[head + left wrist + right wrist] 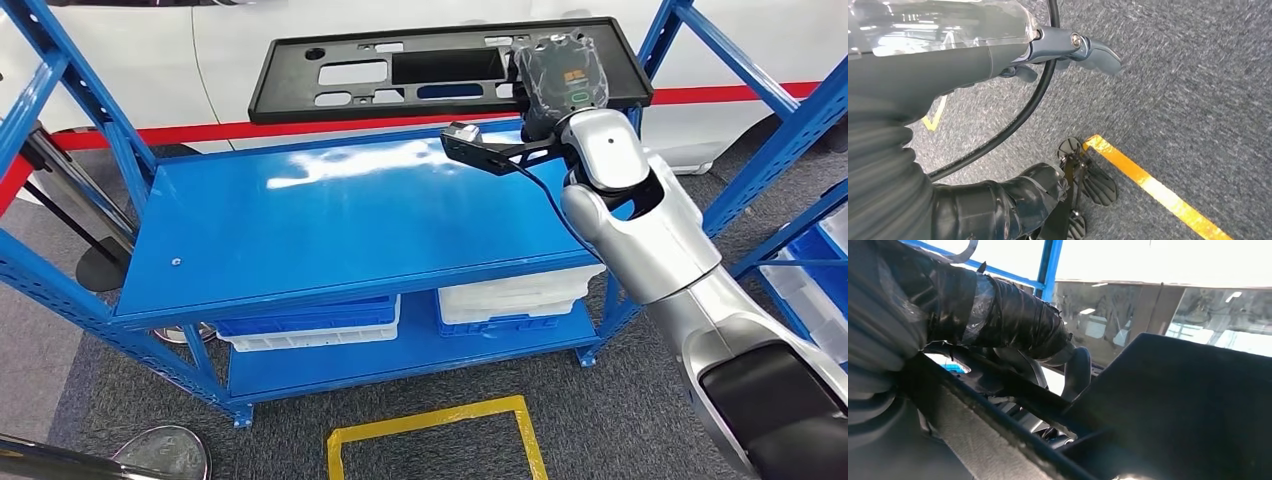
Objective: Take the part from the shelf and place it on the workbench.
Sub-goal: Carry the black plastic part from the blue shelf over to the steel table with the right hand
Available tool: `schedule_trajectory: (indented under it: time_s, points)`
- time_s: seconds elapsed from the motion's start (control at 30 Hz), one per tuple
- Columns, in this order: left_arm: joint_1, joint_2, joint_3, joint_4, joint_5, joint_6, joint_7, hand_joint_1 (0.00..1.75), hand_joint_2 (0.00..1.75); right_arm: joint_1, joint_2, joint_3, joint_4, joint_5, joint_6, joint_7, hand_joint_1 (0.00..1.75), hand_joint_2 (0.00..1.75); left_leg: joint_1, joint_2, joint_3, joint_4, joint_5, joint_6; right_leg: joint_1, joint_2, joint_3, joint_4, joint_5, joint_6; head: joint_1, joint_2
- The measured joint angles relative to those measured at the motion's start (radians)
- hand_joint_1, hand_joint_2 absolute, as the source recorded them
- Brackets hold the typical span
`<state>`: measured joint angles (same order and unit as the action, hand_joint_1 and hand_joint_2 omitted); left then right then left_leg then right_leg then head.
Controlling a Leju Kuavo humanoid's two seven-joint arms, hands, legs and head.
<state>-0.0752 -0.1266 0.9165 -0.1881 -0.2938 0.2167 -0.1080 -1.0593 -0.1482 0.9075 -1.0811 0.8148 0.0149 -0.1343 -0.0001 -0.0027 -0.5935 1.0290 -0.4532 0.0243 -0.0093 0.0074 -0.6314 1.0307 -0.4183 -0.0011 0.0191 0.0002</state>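
Note:
The part (pixel 285 85) is a long flat black plastic panel with several cutouts, held up above the back of the blue shelf's top board (pixel 350 230). My right hand (pixel 565 75), wrapped in dark tape, grips the panel's right end. In the right wrist view the taped thumb (pixel 1013 320) lies over the panel's edge (pixel 1188 405) and darker fingers curl under it. My left hand (pixel 948 55) hangs over grey carpet, fingers apart and holding nothing.
Blue and white bins (pixel 310 325) (pixel 515 300) sit on the lower shelf. A yellow taped square (pixel 435 420) marks the carpet in front. Another blue rack (pixel 790 130) stands close on the right. A white car body with a red stripe is behind the shelf.

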Motion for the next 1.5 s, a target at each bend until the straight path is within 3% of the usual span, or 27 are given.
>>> schedule_trajectory:
  time_s: [0.13,0.17,0.23,0.3,0.33,0.37,0.4,0.5,0.57,0.67,0.7,0.77,0.83,0.87,0.9,0.93,1.03,1.1,1.17,1.2,1.23,1.3,1.33,1.37,1.4,1.43,1.5]
  points:
    - [-0.001,0.001,0.001,0.0,-0.001,0.01,0.001,0.0,1.75,0.007,-0.001,0.0,0.0,-0.004,0.0,0.0,1.75,1.75,0.0,0.002,0.001,-0.007,0.013,0.013,-0.004,0.0,0.001,-0.002,0.004,0.012,0.0,0.0]
    - [-0.001,0.001,0.001,0.0,-0.001,0.013,0.003,0.0,1.75,0.008,-0.002,0.0,0.0,-0.005,0.0,-0.001,1.75,1.75,0.002,0.004,0.003,-0.016,0.02,0.018,-0.004,-0.001,-0.003,0.007,-0.008,0.016,0.0,0.0]
    - [-0.002,0.001,0.001,0.0,0.0,0.017,0.008,0.0,1.75,0.011,-0.006,0.0,0.0,-0.005,0.0,-0.002,1.75,1.75,0.007,0.01,0.002,-0.031,0.034,0.028,-0.004,-0.002,-0.029,0.078,-0.068,0.02,0.001,0.0]
    - [-0.002,0.001,0.003,0.0,0.001,0.019,0.011,0.0,1.75,0.018,-0.008,0.0,0.001,-0.005,0.001,-0.003,1.75,1.75,0.006,0.013,-0.006,-0.031,0.039,0.031,-0.008,-0.002,-0.076,0.206,-0.14,0.025,0.001,0.0]
    - [-0.002,0.001,0.004,0.0,0.001,0.02,0.012,0.0,1.75,0.023,-0.008,0.0,0.002,-0.005,0.001,-0.004,1.75,1.75,0.006,0.014,-0.011,-0.029,0.041,0.031,-0.011,-0.002,-0.09,0.253,-0.156,0.028,0.001,0.0]
    - [-0.002,0.001,0.005,0.0,0.001,0.021,0.014,0.0,1.75,0.027,-0.009,0.0,0.003,-0.005,0.002,-0.005,1.75,1.75,0.006,0.014,-0.016,-0.026,0.043,0.029,-0.015,-0.003,-0.089,0.268,-0.154,0.031,0.001,0.0]
    - [-0.002,0.001,0.006,0.0,0.001,0.021,0.016,0.0,1.75,0.03,-0.009,0.0,0.004,-0.005,0.004,-0.006,1.75,1.75,0.007,0.014,-0.021,-0.021,0.044,0.028,-0.02,-0.004,-0.068,0.24,-0.134,0.034,0.001,0.0]
    - [-0.002,0.001,0.007,0.0,0.001,0.024,0.02,0.0,1.75,0.032,-0.009,0.0,0.004,-0.007,0.006,-0.01,1.75,1.75,0.01,0.013,-0.041,-0.001,0.045,0.014,-0.026,-0.006,0.034,0.064,-0.07,0.037,0.001,0.0]
    - [-0.002,0.001,0.008,0.0,0.001,0.027,0.021,0.0,1.75,0.033,-0.008,0.0,0.004,-0.009,0.007,-0.011,1.75,1.75,0.01,0.012,-0.049,0.006,0.05,-0.001,-0.018,-0.002,0.047,0.03,-0.065,0.028,0.0,0.0]
    - [-0.002,0.0,0.008,0.0,0.002,0.029,0.023,0.0,1.75,0.033,-0.008,0.0,0.003,-0.009,0.008,-0.012,1.75,1.75,0.013,0.009,-0.063,0.012,0.054,-0.022,-0.013,-0.003,0.032,0.024,-0.049,0.002,0.0,0.0]
    - [-0.001,-0.001,0.008,0.0,0.002,0.029,0.024,0.0,1.75,0.032,-0.007,0.0,0.003,-0.009,0.009,-0.012,1.75,1.75,0.016,0.009,-0.073,0.03,0.034,-0.027,-0.013,-0.004,0.025,0.021,-0.04,-0.009,0.0,0.0]
    - [-0.001,-0.002,0.009,0.0,0.002,0.031,0.025,0.0,1.75,0.031,-0.006,0.0,0.003,-0.009,0.01,-0.012,1.75,1.75,0.02,0.008,-0.107,0.121,-0.047,-0.031,-0.011,-0.006,0.008,0.017,-0.022,-0.027,0.0,0.0]
    - [-0.002,-0.001,0.01,0.0,0.002,0.032,0.025,0.0,1.75,0.032,-0.006,0.0,0.003,-0.009,0.012,-0.011,1.75,1.75,0.02,0.007,-0.139,0.247,-0.121,-0.032,-0.004,-0.005,-0.013,0.018,-0.005,-0.032,-0.001,0.0]
    - [-0.002,-0.001,0.012,0.0,0.002,0.033,0.025,0.0,1.75,0.033,-0.006,0.0,0.003,-0.009,0.013,-0.011,1.75,1.75,0.019,0.007,-0.142,0.285,-0.134,-0.031,0.0,-0.005,-0.024,0.018,0.003,-0.033,-0.001,0.0]
    - [-0.002,-0.001,0.013,0.0,0.002,0.033,0.025,0.0,1.75,0.034,-0.006,0.0,0.003,-0.009,0.014,-0.012,1.75,1.75,0.019,0.007,-0.13,0.291,-0.128,-0.028,0.003,-0.005,-0.035,0.019,0.011,-0.033,-0.001,0.0]
    - [-0.002,-0.001,0.013,0.0,0.002,0.033,0.025,0.0,1.75,0.035,-0.006,0.0,0.003,-0.009,0.014,-0.012,1.75,1.75,0.016,0.007,-0.096,0.253,-0.106,-0.022,0.005,-0.004,-0.047,0.02,0.02,-0.032,-0.001,0.0]
    - [-0.005,0.001,0.014,0.0,0.001,0.034,0.024,0.0,1.75,0.036,-0.006,0.0,0.004,-0.011,0.014,-0.013,1.75,1.75,0.0,0.005,0.05,0.047,-0.065,0.0,0.006,-0.005,-0.07,0.02,0.046,-0.023,0.0,0.0]
    - [-0.006,0.003,0.015,0.0,0.001,0.035,0.022,0.0,1.75,0.038,-0.007,0.0,0.005,-0.011,0.015,-0.013,1.75,1.75,-0.01,0.004,0.08,-0.009,-0.067,0.005,0.002,-0.008,-0.07,0.013,0.062,-0.011,-0.001,0.0]
    - [-0.007,0.003,0.016,0.0,0.001,0.036,0.022,0.0,1.75,0.039,-0.008,0.0,0.007,-0.012,0.015,-0.015,1.75,1.75,-0.011,0.007,0.074,-0.024,-0.043,0.011,-0.002,-0.008,-0.069,0.004,0.075,0.001,-0.001,0.0]
    - [-0.007,0.003,0.016,0.0,0.001,0.037,0.022,0.0,1.75,0.039,-0.009,0.0,0.008,-0.013,0.015,-0.017,1.75,1.75,-0.009,0.011,0.07,-0.035,-0.028,0.018,-0.002,-0.007,-0.074,0.011,0.06,0.005,0.0,0.0]
    - [-0.008,0.003,0.017,0.0,0.0,0.039,0.022,0.0,1.75,0.039,-0.009,0.0,0.01,-0.013,0.015,-0.018,1.75,1.75,-0.007,0.014,0.064,-0.045,-0.011,0.024,-0.002,-0.006,-0.084,0.034,0.028,0.009,0.0,0.0]
    - [-0.009,0.003,0.019,0.0,-0.001,0.041,0.023,0.0,1.75,0.04,-0.01,0.0,0.013,-0.014,0.015,-0.019,1.75,1.75,-0.004,0.019,0.038,-0.05,0.017,0.032,-0.004,-0.006,-0.117,0.148,-0.073,0.016,0.002,0.0]
    - [-0.009,0.003,0.02,0.0,-0.001,0.043,0.023,0.0,1.75,0.043,-0.011,0.0,0.015,-0.014,0.015,-0.02,1.75,1.75,-0.004,0.021,0.022,-0.048,0.029,0.032,-0.007,-0.006,-0.13,0.214,-0.109,0.02,0.002,0.0]
    - [-0.009,0.003,0.021,0.0,-0.001,0.044,0.023,0.0,1.75,0.048,-0.011,0.0,0.017,-0.015,0.015,-0.021,1.75,1.75,-0.004,0.021,0.006,-0.045,0.039,0.031,-0.009,-0.006,-0.134,0.264,-0.125,0.024,0.002,0.0]
    - [-0.008,0.003,0.022,0.0,-0.002,0.045,0.024,0.0,1.75,0.051,-0.011,0.0,0.02,-0.015,0.015,-0.021,1.75,1.75,-0.004,0.021,-0.011,-0.041,0.048,0.029,-0.012,-0.007,-0.122,0.282,-0.118,0.028,0.002,0.0]
    - [-0.008,0.003,0.023,0.0,-0.002,0.046,0.024,0.0,1.75,0.054,-0.012,0.0,0.023,-0.015,0.015,-0.021,1.75,1.75,-0.002,0.021,-0.027,-0.035,0.056,0.027,-0.015,-0.007,-0.093,0.262,-0.098,0.032,0.002,0.0]
    - [-0.008,0.003,0.023,0.0,-0.003,0.047,0.025,0.0,1.75,0.055,-0.011,0.0,0.027,-0.015,0.015,-0.021,1.75,1.75,0.0,0.02,-0.06,-0.018,0.069,0.018,-0.018,-0.008,0.007,0.139,-0.074,0.035,0.002,0.0]
